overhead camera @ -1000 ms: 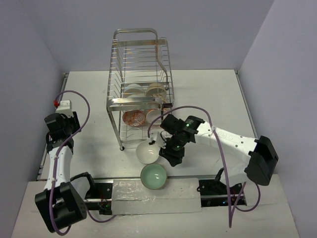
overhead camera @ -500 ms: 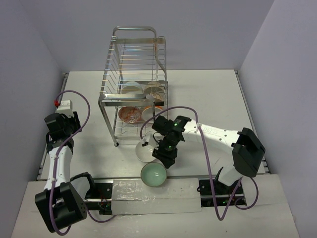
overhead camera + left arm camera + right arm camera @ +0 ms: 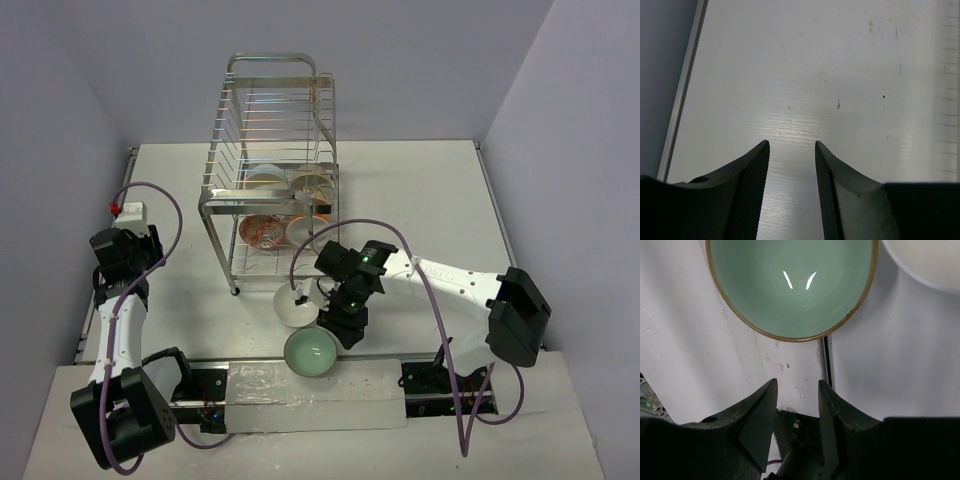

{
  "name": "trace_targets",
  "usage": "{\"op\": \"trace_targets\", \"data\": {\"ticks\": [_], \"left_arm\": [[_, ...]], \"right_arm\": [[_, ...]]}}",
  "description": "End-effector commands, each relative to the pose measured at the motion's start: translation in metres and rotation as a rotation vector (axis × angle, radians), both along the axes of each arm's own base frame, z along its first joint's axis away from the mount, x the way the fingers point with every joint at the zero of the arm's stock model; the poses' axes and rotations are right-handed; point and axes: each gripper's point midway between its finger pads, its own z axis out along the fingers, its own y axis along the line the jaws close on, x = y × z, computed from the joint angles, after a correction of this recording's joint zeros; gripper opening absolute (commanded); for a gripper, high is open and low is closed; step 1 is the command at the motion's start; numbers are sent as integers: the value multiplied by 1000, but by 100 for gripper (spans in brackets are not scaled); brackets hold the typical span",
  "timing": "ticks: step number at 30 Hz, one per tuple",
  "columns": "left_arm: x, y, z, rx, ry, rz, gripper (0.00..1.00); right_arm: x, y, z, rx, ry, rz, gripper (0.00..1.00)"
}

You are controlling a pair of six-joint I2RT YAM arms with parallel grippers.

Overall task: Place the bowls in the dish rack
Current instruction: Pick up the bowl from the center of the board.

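Just ahead of the right gripper (image 3: pixel 796 385), the mint green bowl (image 3: pixel 790 285) is sitting upright on the table (image 3: pixel 685 340). Its brown-edged rim is lying close beyond the fingertips without touching them. Both fingers are standing parted with nothing between them, so this gripper is grasping nothing.

Off to one side of those fingertips, a white bowl (image 3: pixel 930 260) is showing only as a curved edge in the wrist view. A narrow strip of table is separating it from the green one. From above, the white bowl is resting right beside the gripper's black body, on the side toward the other arm.

Behind the gripper, away from its fingertips, the dish rack (image 3: pixel 270 150) is standing upright on the table. Bowls are already sitting inside it: an orange-red patterned bowl (image 3: pixel 264 231) with paler ones around it. From where I'm standing I cannot tell which tier each is on.

Well apart from all this, the left gripper (image 3: pixel 790 145) is hovering above the tabletop with its two fingers spread and empty between. Scuffed white surface is stretching out ahead of its fingertips. A purple cable (image 3: pixel 165 215) is looping beside its arm.
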Motion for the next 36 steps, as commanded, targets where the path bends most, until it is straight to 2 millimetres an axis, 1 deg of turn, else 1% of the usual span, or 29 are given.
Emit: {"op": "trace_targets", "data": {"ticks": [1, 4, 6, 9, 15, 18, 28, 36], "left_arm": [[7, 1, 21, 14, -62, -10, 46], [8, 2, 21, 13, -58, -8, 46], [7, 3, 20, 13, -55, -2, 46], [6, 2, 21, 15, -56, -4, 46], [6, 1, 22, 17, -61, -10, 46], [6, 1, 20, 13, -57, -12, 46], [6, -1, 21, 11, -63, -22, 46], [7, -2, 20, 8, -61, -26, 46]], "right_arm": [[-14, -2, 7, 14, 15, 31, 46], [-14, 3, 10, 17, 9, 36, 45], [-16, 6, 7, 2, 26, 41, 45], [-13, 11, 2, -7, 21, 35, 45], [-12, 21, -3, -18, 45, 36, 49], [-5, 28, -7, -26, 33, 27, 50], [7, 39, -23, -69, 21, 0, 50], [5, 47, -27, -67, 57, 13, 50]]}}
